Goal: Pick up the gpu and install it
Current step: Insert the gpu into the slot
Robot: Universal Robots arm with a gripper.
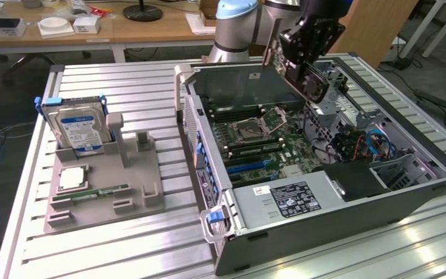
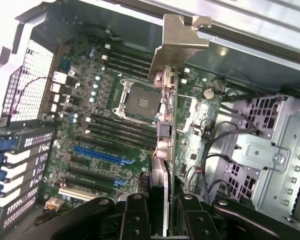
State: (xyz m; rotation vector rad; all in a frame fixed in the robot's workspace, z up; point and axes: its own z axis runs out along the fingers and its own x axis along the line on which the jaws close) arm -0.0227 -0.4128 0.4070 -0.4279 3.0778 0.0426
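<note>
Nearest in the exterior view, ribbed metal table (image 1: pixel 114 250), with the open computer case (image 1: pixel 409 192) lying on its side toward the exterior view's right. At the case's near end, grey power supply (image 1: pixel 285 197), black label facing up. On the exterior view's left, well apart from the case wall, grey holder tray (image 1: pixel 134 195): narrow green memory stick (image 1: pixel 103 190) lying flat near its front, square silver processor chip (image 1: pixel 74 177) just behind, blue-labelled hard drive (image 1: pixel 79 131) standing upright at the back. Deeper inside the case, green motherboard (image 1: pixel 285 145) with blue expansion slots (image 1: pixel 246 167) and, beyond them, the bare processor socket (image 1: pixel 252 127). Blue cables (image 1: pixel 378 142) beside the drive cage toward the exterior view's right. Above the far half of the case, gripper (image 1: pixel 310 64) hanging from the arm, clamped on the gpu (image 2: pixel 165 132). Card pinched by its two flat faces between the black fingers (image 2: pixel 135 215), seen edge-on from the wrist, silvery bracket (image 2: pixel 179 42) at the end away from the grip. Held in the air, tilted in the exterior view, clear of the board and seated in no slot. Behind the case, pale blue and grey arm base (image 1: pixel 234 23). Farthest back, wooden desk (image 1: pixel 153 32) with small white boxes (image 1: pixel 56 26).
</note>
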